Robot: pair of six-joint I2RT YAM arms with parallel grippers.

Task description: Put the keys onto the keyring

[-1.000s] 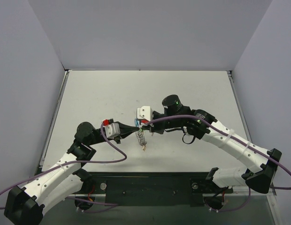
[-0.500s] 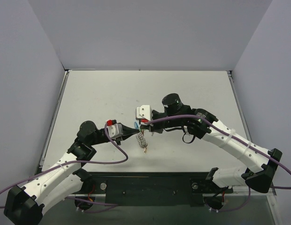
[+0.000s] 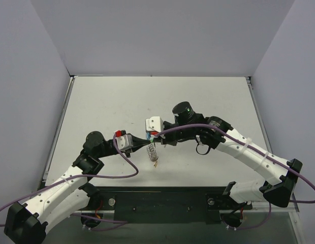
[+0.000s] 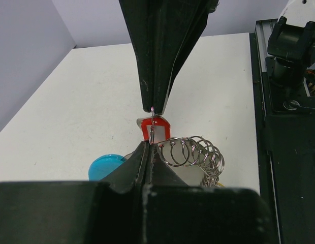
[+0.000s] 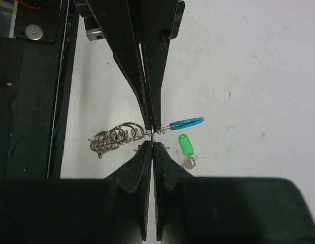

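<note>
My left gripper (image 3: 145,139) and right gripper (image 3: 158,138) meet tip to tip above the table's middle. The left gripper (image 4: 149,146) is shut on the keyring (image 4: 194,151), a coil of silver rings with a light-blue tag (image 4: 105,165). The keyring hangs below the grippers in the top view (image 3: 153,153). The right gripper (image 5: 153,146) is shut on the red key; its red tag (image 4: 155,128) sits between both tips, against the keyring's wire. The green key (image 5: 184,144) hangs at the grippers. The black key is out of view.
The white table (image 3: 122,101) is walled at the back and both sides. A black base rail (image 3: 162,201) runs along the near edge. Purple cables (image 3: 128,165) loop from both arms near the grippers.
The right gripper has drifted a little leftward. The hanging chain has swung slightly. Both grips are unchanged.
</note>
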